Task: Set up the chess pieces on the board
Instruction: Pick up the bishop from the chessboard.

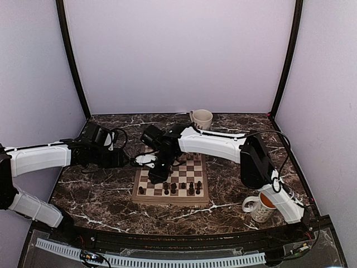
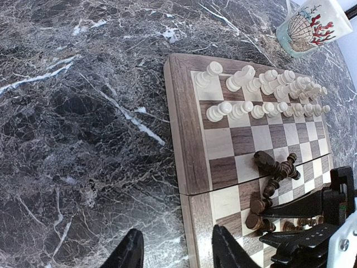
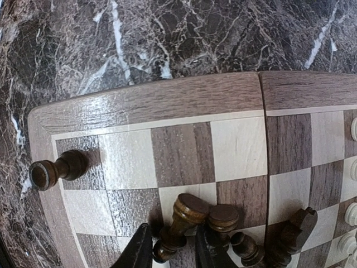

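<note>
Dark piece (image 3: 184, 218) sits tilted between the right gripper's (image 3: 174, 240) fingers (image 3: 139, 248), over the dark side of the board (image 3: 167, 100). The jaws are still closing onto it from both sides. It touches a heap of toppled dark pieces (image 3: 262, 234) at its 3 o'clock. A corner piece (image 3: 56, 170) stands alone at its 10 o'clock. The white pieces (image 2: 262, 92) are lined up in two rows along the opposite edge.

My call on the step: lift straight up before any sideways move, because the neighbours touch and would drag. The piece is canted, so land it base-first and check it's upright before letting go.

The right arm reaches in from 4 o'clock of the board, across the squares, with its wrist pitched down over the 9 o'clock edge. The left arm comes in low from 9 o'clock. The left gripper (image 2: 177, 245) is open and holds nothing, and it hangs over the tabletop (image 2: 83, 139) just beside the board's rim.
</note>
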Robot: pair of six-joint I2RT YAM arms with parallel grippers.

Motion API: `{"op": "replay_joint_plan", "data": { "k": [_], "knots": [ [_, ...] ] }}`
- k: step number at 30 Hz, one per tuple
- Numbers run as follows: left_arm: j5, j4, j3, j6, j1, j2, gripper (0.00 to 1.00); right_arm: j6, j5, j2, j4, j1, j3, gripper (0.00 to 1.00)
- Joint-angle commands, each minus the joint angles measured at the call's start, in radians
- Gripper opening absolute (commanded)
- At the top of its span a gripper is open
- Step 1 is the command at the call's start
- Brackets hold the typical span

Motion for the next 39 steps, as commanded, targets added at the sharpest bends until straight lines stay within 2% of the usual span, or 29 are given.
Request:
{"op": "replay_joint_plan", "data": {
  "k": [1,5,10,19,29,39],
  "knots": [
    [0.004,-0.001,-0.016,0.000,0.006,-0.013,0.44,0.007,0.026,0.033,0.002,0.013,0.014,0.25],
    [0.009,-0.002,-0.012,0.013,0.005,-0.009,0.44,0.002,0.020,0.014,0.007,0.013,-0.009,0.16],
    [0.053,0.019,-0.010,0.040,0.005,0.008,0.44,-0.003,-0.011,-0.036,0.016,0.008,-0.031,0.10],
    [0.307,0.214,-0.048,0.079,0.005,-0.040,0.47,0.015,-0.174,-0.132,0.012,-0.068,-0.031,0.09],
    [0.598,0.498,-0.075,-0.141,0.005,0.061,0.47,0.037,-0.318,-0.181,0.026,-0.139,-0.072,0.09],
    [0.725,0.736,-0.116,-0.302,0.003,0.180,0.39,0.031,-0.375,-0.188,0.022,-0.143,-0.072,0.09]
  ]
}}
